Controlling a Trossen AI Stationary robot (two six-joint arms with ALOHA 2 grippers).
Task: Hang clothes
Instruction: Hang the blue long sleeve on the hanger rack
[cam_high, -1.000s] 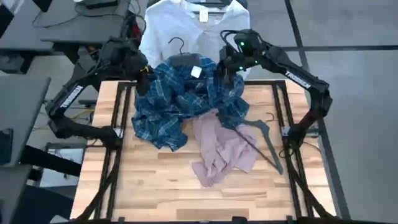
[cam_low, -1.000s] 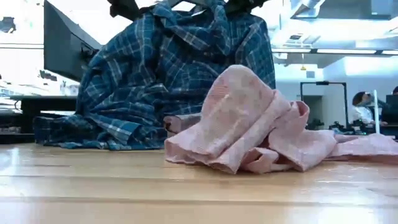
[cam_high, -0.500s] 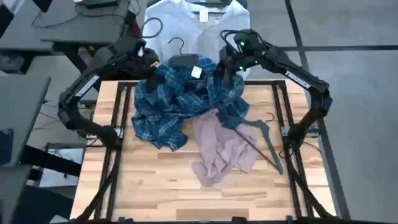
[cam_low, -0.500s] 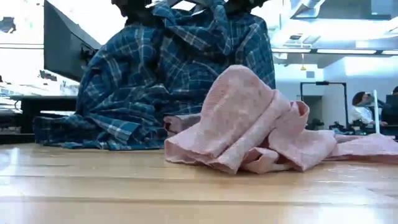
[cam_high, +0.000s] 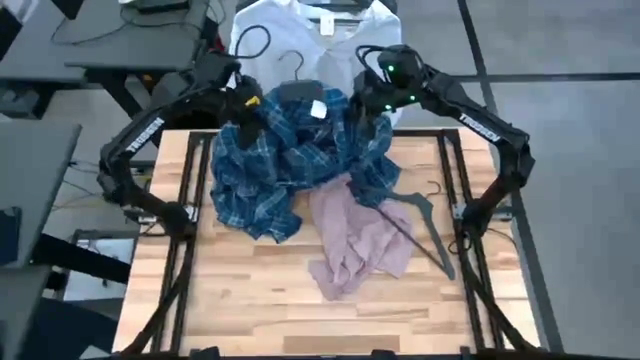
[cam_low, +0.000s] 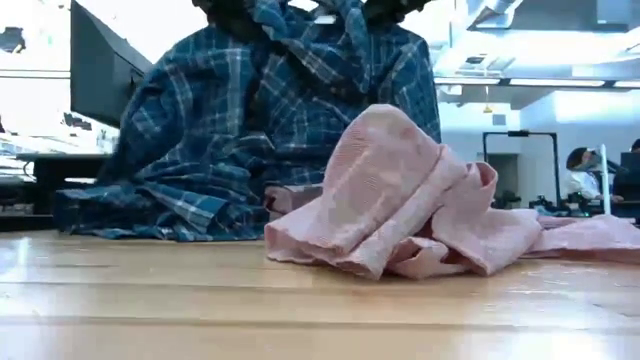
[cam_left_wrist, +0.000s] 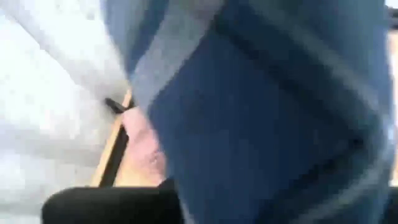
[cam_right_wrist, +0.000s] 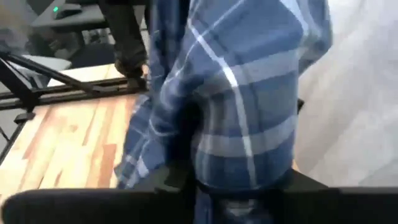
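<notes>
Overhead, both grippers pinch the bunched, rumpled plaid shirt (cam_high: 300, 150) aloft by its collar.

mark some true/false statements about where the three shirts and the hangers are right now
1. The plaid shirt is bunched at the far end of the table, between the two arms. True.
2. The pink shirt hangs on a hanger. False: it lies crumpled on the tabletop, nearer than the plaid one.
3. The white shirt lies beyond the table's far edge. True.
4. A dark hanger lies on the table beside the pink shirt. True.
5. The left end effector rests on the pink shirt. False: it is up at the plaid shirt's far left part.
6. The right end effector is parked at the table's near edge. False: it is at the plaid shirt's far right part.
</notes>
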